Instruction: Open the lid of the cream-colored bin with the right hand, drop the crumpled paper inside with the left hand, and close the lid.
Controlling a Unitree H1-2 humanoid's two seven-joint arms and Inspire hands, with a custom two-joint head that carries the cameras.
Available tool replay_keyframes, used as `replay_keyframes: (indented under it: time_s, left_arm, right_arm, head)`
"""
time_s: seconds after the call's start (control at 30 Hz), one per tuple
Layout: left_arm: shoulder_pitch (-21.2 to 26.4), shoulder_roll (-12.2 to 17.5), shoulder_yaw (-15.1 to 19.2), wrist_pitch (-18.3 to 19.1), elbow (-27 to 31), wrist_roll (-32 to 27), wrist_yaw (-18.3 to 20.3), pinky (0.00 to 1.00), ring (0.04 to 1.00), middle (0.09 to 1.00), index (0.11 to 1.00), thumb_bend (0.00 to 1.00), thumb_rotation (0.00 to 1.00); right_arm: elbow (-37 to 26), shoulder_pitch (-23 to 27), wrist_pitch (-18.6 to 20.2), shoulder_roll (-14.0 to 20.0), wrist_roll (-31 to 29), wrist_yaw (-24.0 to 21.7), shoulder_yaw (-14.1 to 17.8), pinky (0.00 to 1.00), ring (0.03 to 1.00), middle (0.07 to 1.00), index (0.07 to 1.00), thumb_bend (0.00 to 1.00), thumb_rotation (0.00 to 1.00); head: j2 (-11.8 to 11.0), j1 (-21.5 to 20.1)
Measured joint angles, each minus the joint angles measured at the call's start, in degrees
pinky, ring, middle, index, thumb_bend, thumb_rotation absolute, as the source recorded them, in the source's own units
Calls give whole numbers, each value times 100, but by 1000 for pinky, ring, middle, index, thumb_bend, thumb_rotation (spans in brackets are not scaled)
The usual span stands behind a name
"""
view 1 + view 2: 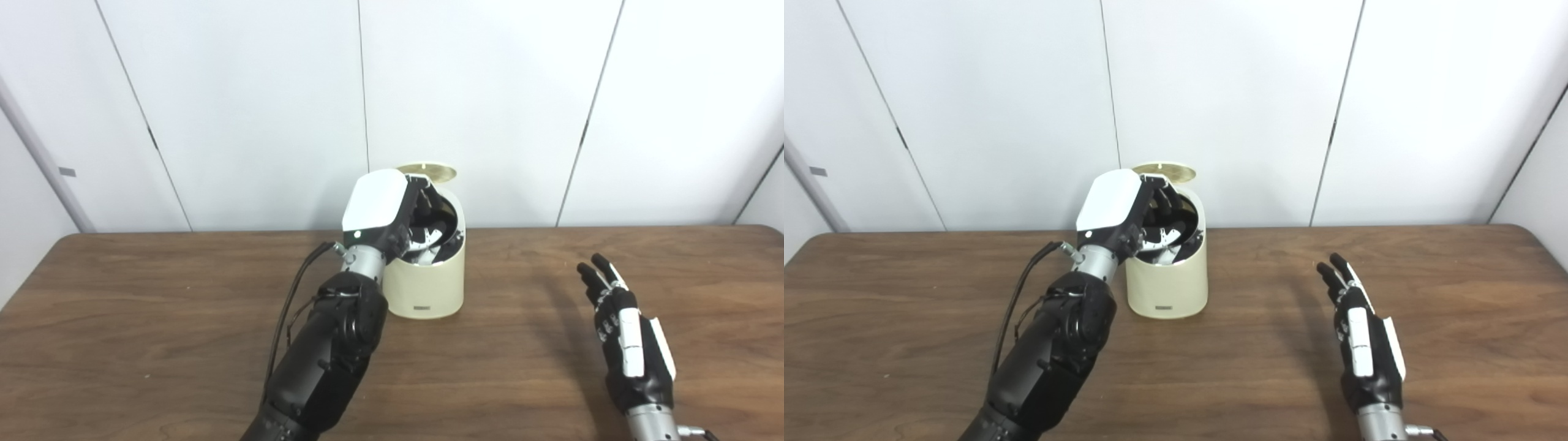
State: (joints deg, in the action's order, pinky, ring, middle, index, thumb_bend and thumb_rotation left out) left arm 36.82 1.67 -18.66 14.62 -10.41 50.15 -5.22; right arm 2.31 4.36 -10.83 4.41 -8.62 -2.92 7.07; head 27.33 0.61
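Note:
The cream-colored bin [425, 285] stands at the back middle of the wooden table. Its round lid [429, 172] is tipped up at the rear, leaving the dark mouth uncovered. My left hand [380, 208] hangs over the bin's left rim, its fingers [422, 205] partly curled and dipping into the opening. I see no crumpled paper in the hand or on the table; the bin's inside is mostly hidden by the hand. My right hand [625, 331] is well to the right of the bin, open, fingers straight and pointing away, holding nothing.
The brown table [153, 318] runs the full width, its far edge against white wall panels [245, 110] just behind the bin. A black cable [288, 306] loops along my left forearm.

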Motion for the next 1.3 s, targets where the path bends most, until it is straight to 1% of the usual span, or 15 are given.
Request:
replay_keyframes:
  time_s: [0.1,0.23,0.4,0.47,0.53,0.6,0.7,0.83,0.97,1.07,1.2,1.27,1.3]
  left_arm:
    - [-8,-18,64,-45,-35,-53,-209,314,430,559,496,468,0]
    - [-32,-2,164,-62,-110,-108,-506,315,432,550,502,469,0]
    - [-118,39,195,-241,-166,-149,-825,311,429,544,507,469,0]
    - [-153,49,210,-316,-166,-207,-901,308,425,534,509,470,0]
    - [-197,70,231,-465,-156,-300,-999,308,418,524,490,470,0]
    - [-230,88,241,-482,-130,-350,-1004,307,417,521,484,471,0]
    - [-311,162,246,-462,107,-367,-899,306,413,523,491,471,0]
    - [-463,264,286,-418,522,-452,-595,306,406,523,485,470,0]
    - [-583,301,359,-346,772,-509,-418,301,392,510,486,470,0]
    - [-663,337,411,-251,943,-520,-300,298,395,513,510,469,0]
    - [-789,398,553,-238,1153,-604,-272,293,395,505,508,469,0]
    - [-868,406,667,-229,1232,-686,-272,293,397,507,488,470,0]
    - [-917,405,723,-218,1290,-736,-268,297,404,509,492,471,0]
  right_arm:
    - [0,0,1,1,-6,-9,1,1000,952,886,913,480,973]
    - [0,-6,5,18,-9,-20,0,1000,951,885,914,480,972]
    - [-1,-22,20,42,-22,-25,3,1000,953,887,921,457,996]
    - [-3,-24,41,44,-38,-29,3,1000,957,890,923,455,999]
    - [-6,-24,61,46,-80,-37,4,1000,959,890,920,472,998]
    - [-5,-23,63,56,-121,-54,1,1000,959,892,919,480,1000]
    - [-4,-25,63,66,-132,-97,1,1000,956,891,911,487,994]
    - [-3,-26,64,71,-165,-118,5,1000,958,889,905,476,996]
    - [-2,-29,64,77,-204,-127,12,1000,958,887,901,490,983]
    - [-3,-29,66,81,-212,-128,11,1000,959,885,902,495,994]
    - [-3,-28,133,85,-236,-128,15,1000,961,887,902,484,996]
    - [-3,-29,132,95,-229,-129,12,1000,955,884,903,492,998]
    - [-3,-29,132,98,-220,-128,13,1000,950,880,899,501,989]
  head:
    - [0,9]
    - [-9,26]
    - [-18,114]
    - [-26,123]
    - [-26,114]
    - [-26,123]
    - [-26,132]
    - [-35,150]
    - [-26,167]
    - [-26,193]
    - [-9,185]
    - [0,202]
    - [0,202]
